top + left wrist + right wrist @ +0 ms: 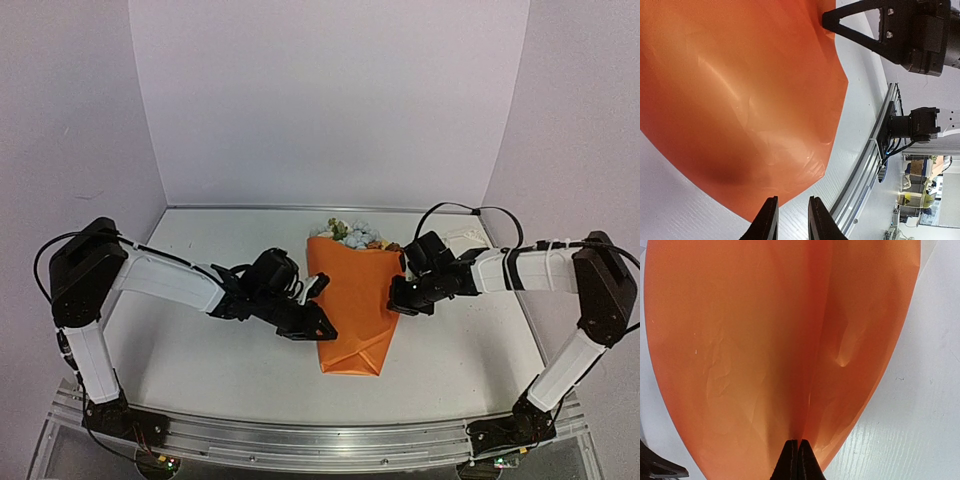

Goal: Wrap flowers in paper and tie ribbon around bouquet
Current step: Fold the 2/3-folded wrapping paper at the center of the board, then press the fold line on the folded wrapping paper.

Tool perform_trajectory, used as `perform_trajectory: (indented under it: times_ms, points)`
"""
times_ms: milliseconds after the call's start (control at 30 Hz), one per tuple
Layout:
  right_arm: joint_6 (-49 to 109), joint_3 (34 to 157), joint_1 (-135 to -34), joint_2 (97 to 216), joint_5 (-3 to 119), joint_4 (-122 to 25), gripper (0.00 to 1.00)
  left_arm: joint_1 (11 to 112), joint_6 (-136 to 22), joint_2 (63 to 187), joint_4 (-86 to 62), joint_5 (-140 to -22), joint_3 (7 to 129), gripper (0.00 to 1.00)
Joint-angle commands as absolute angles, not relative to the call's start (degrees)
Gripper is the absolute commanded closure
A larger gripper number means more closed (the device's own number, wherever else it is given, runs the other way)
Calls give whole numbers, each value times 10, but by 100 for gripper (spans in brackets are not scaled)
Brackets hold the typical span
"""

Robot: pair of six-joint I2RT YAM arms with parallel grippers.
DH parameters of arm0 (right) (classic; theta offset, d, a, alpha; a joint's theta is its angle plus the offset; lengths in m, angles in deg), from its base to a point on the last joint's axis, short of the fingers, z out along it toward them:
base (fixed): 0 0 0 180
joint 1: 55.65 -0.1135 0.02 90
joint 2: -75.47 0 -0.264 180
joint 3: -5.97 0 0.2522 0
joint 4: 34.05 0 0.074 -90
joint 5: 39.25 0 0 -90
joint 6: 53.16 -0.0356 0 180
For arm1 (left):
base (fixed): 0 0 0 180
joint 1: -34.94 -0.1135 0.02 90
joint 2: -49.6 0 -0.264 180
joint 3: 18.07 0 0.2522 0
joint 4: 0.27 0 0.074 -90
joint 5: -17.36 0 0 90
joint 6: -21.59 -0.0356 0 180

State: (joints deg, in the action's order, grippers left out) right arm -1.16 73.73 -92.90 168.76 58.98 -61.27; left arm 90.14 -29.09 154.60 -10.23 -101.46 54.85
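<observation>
**At bench (200, 350) centre: bouquet (350, 315) lying flat**

Narrow folded end toward 6 o'clock, wide mouth toward 12 o'clock. At 12 o'clock, flowers (350, 232) protruding from the mouth: pale-blue, cream and peach blooms with some green. Paper (740, 340) wrapped orange face outward, glossy, lightly creased, two flaps overlapping along a lengthwise seam. At 9 o'clock of the cone, left gripper (792, 202), released: jaws a narrow gap apart, bare bench showing between them, tips just at the paper's edge. At 3 o'clock of the cone, right gripper (797, 452), clenched: jaws closed tight together, tips set right at the seam on the paper's near rim. Not possible to tell whether a fold of paper is pinched between them.
</observation>
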Motion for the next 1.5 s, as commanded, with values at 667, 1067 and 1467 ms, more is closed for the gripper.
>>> perform_trajectory:
  times_ms: [667, 1067, 1467]
  points:
    - [28, 809, -928, 1699, 571, -657, 100, 914, -290, 1602, -111, -1071, 535, 81]
    - [-22, 731, -936, 1604, 626, -657, 48, 915, -322, 1586, -157, -1072, 568, 78]
    - [-83, 651, -979, 1570, 641, -616, 41, 917, -321, 1590, -155, -1082, 580, 79]
